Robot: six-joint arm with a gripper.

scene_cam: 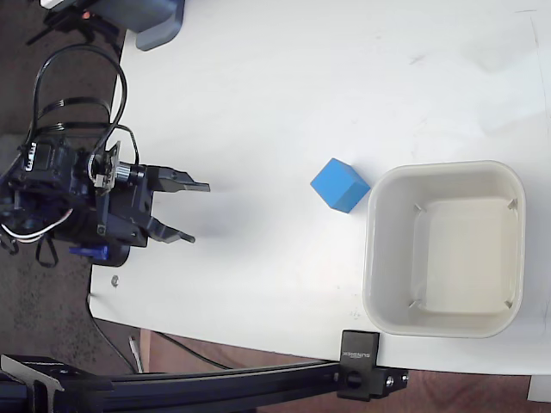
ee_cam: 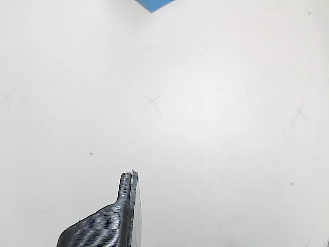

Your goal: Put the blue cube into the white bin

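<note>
Seen from above in the fixed view, a white table (scene_cam: pixel 284 95) fills most of the picture. At its left edge sits a black robot arm (scene_cam: pixel 60 185) trailing black and white cables, and its gripper (scene_cam: pixel 191 211) points right with the two fingers spread wide apart and nothing between them. The blue cube (scene_cam: pixel 339 184) rests on the table right of centre, turned at an angle, well apart from the gripper and just beside the upper left corner of the white bin (scene_cam: pixel 444 174). The bin stands at the right side of the table, open side up, with nothing inside. A black clamp (scene_cam: pixel 359 366) grips the table's lower edge. In the wrist view, one dark ridged finger (ee_cam: pixel 115 216) rises from the bottom over bare table, and only a blue corner of the cube (ee_cam: pixel 152 4) shows at the top edge.
</note>
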